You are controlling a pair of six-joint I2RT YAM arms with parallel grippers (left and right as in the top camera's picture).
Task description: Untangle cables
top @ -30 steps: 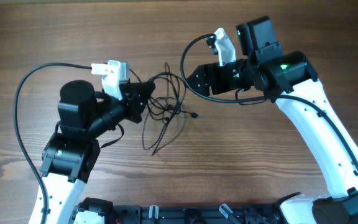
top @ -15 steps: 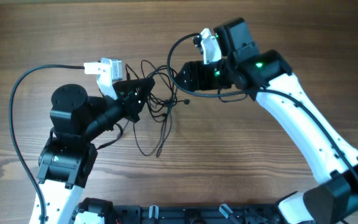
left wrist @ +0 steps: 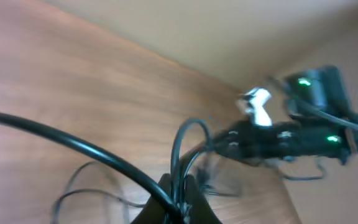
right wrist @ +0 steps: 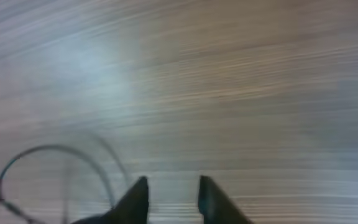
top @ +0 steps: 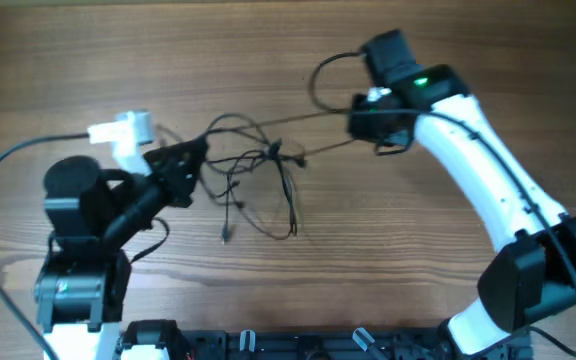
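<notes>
The cables (top: pixel 268 160) are a tangle of thin black cords at the middle of the wooden table, with loops hanging toward the front. My left gripper (top: pixel 193 158) is shut on several strands at the tangle's left end. In the left wrist view those cords (left wrist: pixel 178 149) rise from between its closed tips (left wrist: pixel 182 198). Two strands run straight and taut from the tangle to my right gripper (top: pixel 358 125). In the right wrist view its jaws (right wrist: pixel 173 186) stand a little apart, with only blurred wood between the tips. Where the strands meet that gripper is hidden.
A thick black camera cable (top: pixel 8 170) arcs round the left arm, and another loops (top: pixel 323 70) behind the right wrist. A black rail (top: pixel 298 340) runs along the table's front edge. A blurred dark loop (right wrist: pixel 48 149) lies left of the right jaws.
The left gripper has pulled left with its strands. The right gripper has moved right and its jaws have narrowed. The tangle is now stretched wider between them.
</notes>
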